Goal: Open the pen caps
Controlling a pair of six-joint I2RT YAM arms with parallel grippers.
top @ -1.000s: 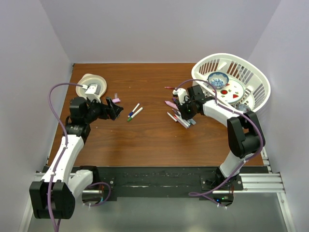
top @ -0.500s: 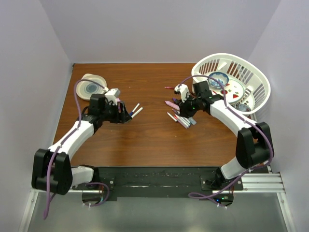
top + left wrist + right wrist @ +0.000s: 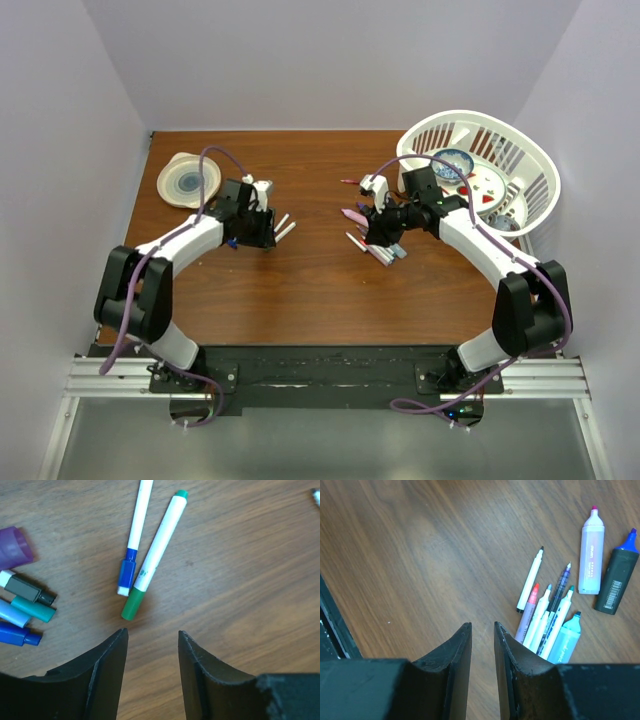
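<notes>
Two slim white pens lie side by side, one with a blue cap (image 3: 127, 573) and one with a green cap (image 3: 132, 605); the top view shows this pair (image 3: 283, 228) too. My left gripper (image 3: 151, 637) hovers just short of the green cap, open, with only bare wood between its jaws. Several loose pen caps (image 3: 31, 608) in purple, black, teal and blue lie to its left. My right gripper (image 3: 481, 628) stands narrowly open and empty beside a heap of uncapped pens (image 3: 547, 615). A pink highlighter (image 3: 592, 555) and a black one (image 3: 616, 575) lie further off.
A white slatted basket (image 3: 520, 150) with dishes sits at the back right, close to the right arm. A round pale plate (image 3: 186, 182) rests at the back left. A lone pen (image 3: 350, 182) lies behind the heap. The purple walls enclose the table.
My left arm has swung right, away from the plate, to the two white pens, and its jaws have narrowed. The right gripper has shifted only slightly by the heap.
</notes>
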